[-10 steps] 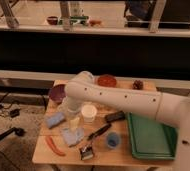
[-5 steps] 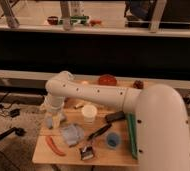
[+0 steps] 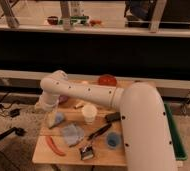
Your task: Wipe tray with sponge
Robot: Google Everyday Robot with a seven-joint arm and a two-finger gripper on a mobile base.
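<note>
The robot's single arm reaches across the wooden table (image 3: 68, 158) and bends down at its far corner; the gripper (image 3: 51, 116) hangs there, low over the table top, with its jaws standing wide and nothing between them as far as the view lets one judge. The sponge (image 3: 59, 119), a small light-blue block, lies on the table just beside the gripper, on the side that faces the white cup (image 3: 89, 114); whether a finger touches it one cannot tell, and its long axis seems to run slantwise to the table edge, though this is not sure. A wrinkled grey-blue cloth (image 3: 72, 134) lies near the sponge, a little closer to the camera; it is easy to confuse with it, so the grasp must go to the smaller and paler thing. The green tray (image 3: 176, 137) is at the opposite end of the table, well apart from the sponge; only a strip of its rim shows beyond the thick white arm link, and its long side appears to run along that end of the table. The step in hand is, by this judgement, the taking of the sponge; the wiping is not yet begun. The coming move turns on a short shift toward the cup side and downward, so that the jaws come around the sponge; after that the sponge must travel the whole length of the table to the tray, past the cup and the small blue cup (image 3: 113, 140).
</note>
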